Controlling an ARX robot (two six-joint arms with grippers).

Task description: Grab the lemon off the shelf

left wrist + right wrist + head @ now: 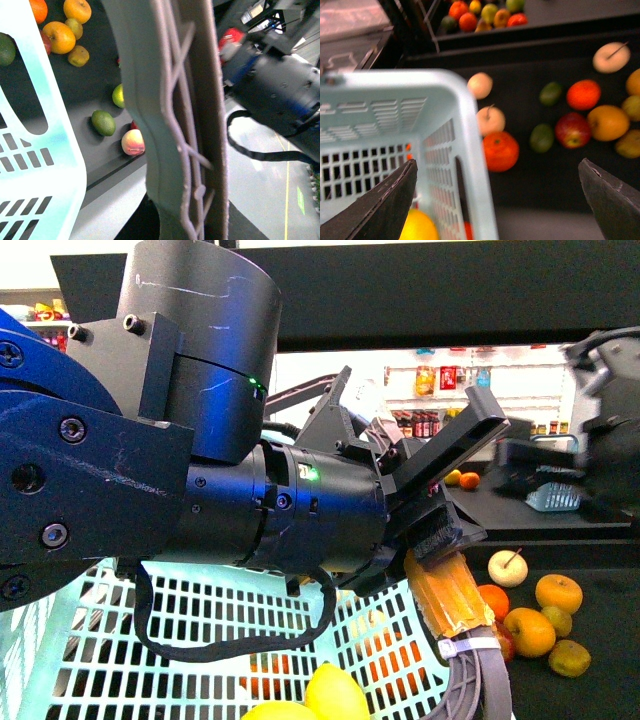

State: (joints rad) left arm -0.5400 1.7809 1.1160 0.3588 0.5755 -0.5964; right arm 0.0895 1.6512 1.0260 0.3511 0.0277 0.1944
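Two bright yellow lemons (335, 690) lie in a pale turquoise basket (200, 620); one lemon (420, 227) shows through the basket wall (470, 150). On the shelf's black tray (600, 680) a dull yellow fruit (568, 658) lies among oranges; I cannot tell whether it is a lemon. My left gripper (480, 680) hangs over the basket's right edge, its grey lattice fingers (175, 125) shut on nothing. My right gripper (497, 167), blurred at the far right (545, 455), stands wide open above the tray (535, 180) beside the basket, holding nothing.
My left arm (200, 440) fills most of the front view. Loose fruit covers the tray: oranges (501, 150), a red apple (572, 130), green limes (103, 122), a peach (133, 142), a cream apple (507, 568). An upper tray (545, 12) holds more fruit. White wall shelves (440, 380) stand behind.
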